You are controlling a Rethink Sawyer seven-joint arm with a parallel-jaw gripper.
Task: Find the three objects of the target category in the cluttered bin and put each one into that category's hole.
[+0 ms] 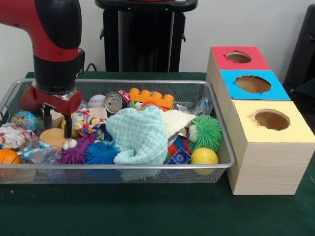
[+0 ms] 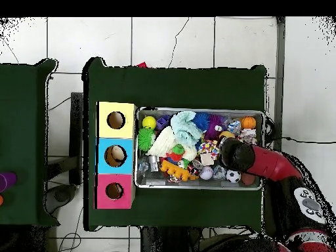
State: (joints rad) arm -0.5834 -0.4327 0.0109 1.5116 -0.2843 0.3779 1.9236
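Note:
The wire mesh bin (image 1: 123,81) is full of mixed toys and also shows in the overhead view (image 2: 197,110). My gripper (image 1: 57,123) is down inside its left end, with its two black fingers (image 1: 67,127) apart on either side of a beige wooden block (image 1: 56,118). It holds nothing that I can see. In the overhead view the arm's wrist (image 2: 233,155) covers the gripper at the bin's right end. Three wooden boxes with holes stand beside the bin: red top (image 1: 238,57), blue top (image 1: 252,83) and yellow top (image 1: 271,119).
In the bin lie a mint cloth (image 1: 140,135), an orange toy brick (image 1: 151,98), a soda can (image 1: 115,102), a baseball (image 1: 97,101), a green spiky ball (image 1: 206,132), a yellow ball (image 1: 204,156), blue (image 1: 101,152) and purple (image 1: 76,153) spiky balls and a globe ball (image 1: 24,120).

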